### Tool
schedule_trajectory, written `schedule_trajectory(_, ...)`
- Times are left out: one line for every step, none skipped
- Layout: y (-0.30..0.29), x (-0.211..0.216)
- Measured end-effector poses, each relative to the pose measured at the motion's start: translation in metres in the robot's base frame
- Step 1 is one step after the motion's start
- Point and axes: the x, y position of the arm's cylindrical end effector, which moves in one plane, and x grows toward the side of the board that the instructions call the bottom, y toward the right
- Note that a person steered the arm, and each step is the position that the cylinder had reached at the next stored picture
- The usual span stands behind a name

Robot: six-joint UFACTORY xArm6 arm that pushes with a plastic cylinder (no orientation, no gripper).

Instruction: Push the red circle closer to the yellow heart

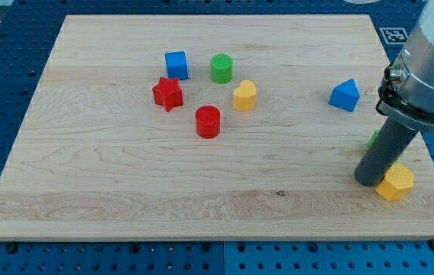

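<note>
The red circle (208, 121) lies left of the board's middle. The yellow heart (244, 96) is just up and to its right, a small gap between them. My tip (369, 182) rests on the board far to the view's right, well away from both. It touches or nearly touches the left side of a yellow hexagon (396, 182).
A red star (167, 93), a blue cube (176, 65) and a green circle (221, 68) stand close above and left of the red circle. A blue triangular block (344, 95) sits at the right. A green block (373, 139) is mostly hidden behind the rod. The wooden board (125, 191) ends near the hexagon.
</note>
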Motion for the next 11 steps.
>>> schedule_trajectory(-0.033, -0.005)
schedule_trajectory(-0.061, -0.018)
schedule_trajectory(-0.127, -0.018)
schedule_trajectory(-0.203, -0.02)
schedule_trajectory(-0.265, -0.048)
schedule_trajectory(-0.263, -0.088)
schedule_trajectory(-0.263, -0.088)
schedule_trajectory(-0.247, -0.088)
schedule_trajectory(-0.207, -0.088)
schedule_trajectory(-0.166, -0.087)
schedule_trajectory(-0.141, -0.087)
